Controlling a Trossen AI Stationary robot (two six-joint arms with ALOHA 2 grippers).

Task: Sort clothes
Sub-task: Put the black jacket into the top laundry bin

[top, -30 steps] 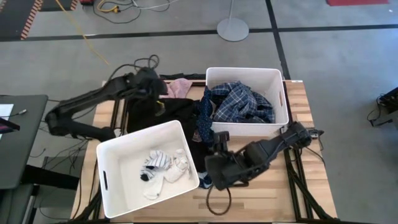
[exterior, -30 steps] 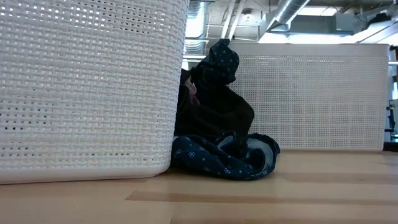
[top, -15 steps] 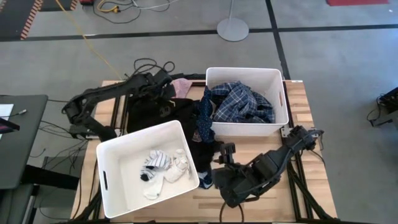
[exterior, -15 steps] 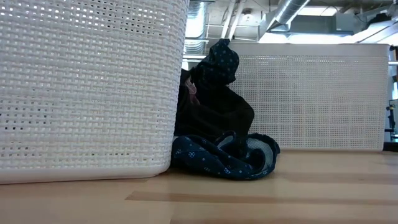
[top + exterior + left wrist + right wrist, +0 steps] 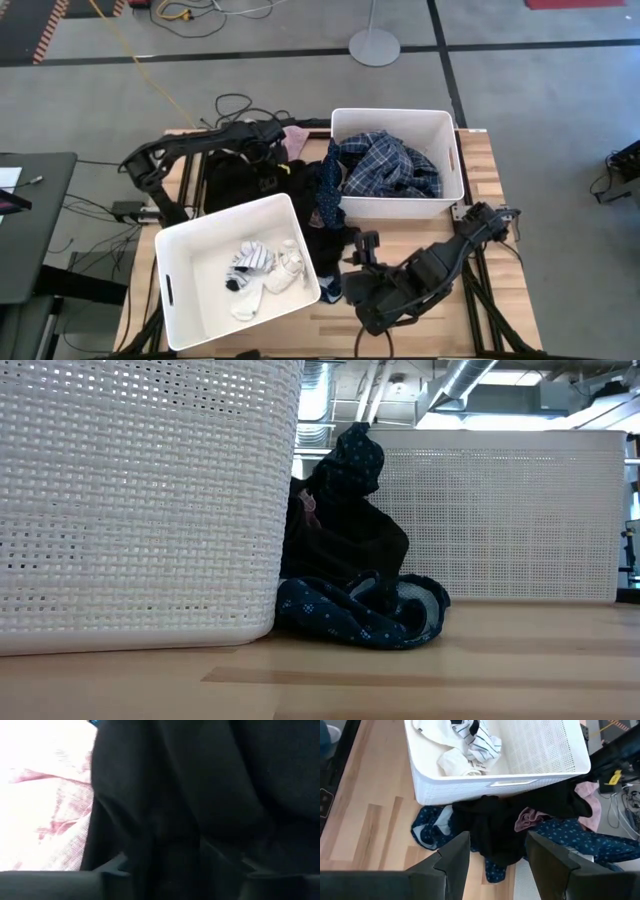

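The large black garment [image 5: 255,180] lies heaped on the table between the two white bins, and everything else I can place from it. Just behind it sits the pink garment [image 5: 293,139]; to its side the dark blue patterned piece [image 5: 328,205] trails toward the front edge, and the blue-white plaid shirt [image 5: 385,165] fills the far bin [image 5: 452,150] beyond that. The socks [image 5: 262,272] rest in the near bin [image 5: 190,240], in front of the black heap. The left gripper [image 5: 268,172] is down on the black garment, its wrist view filled with black cloth beside pink; I cannot tell whether its fingers are parted or pinched. The right gripper [image 5: 492,852] hovers over the front end of the black garment with its fingers spread and empty. The risk, as I judge it, is tangling: the black, pink and patterned pieces overlap, so lifting one may drag another along, dropping it off the table or into the wrong bin.
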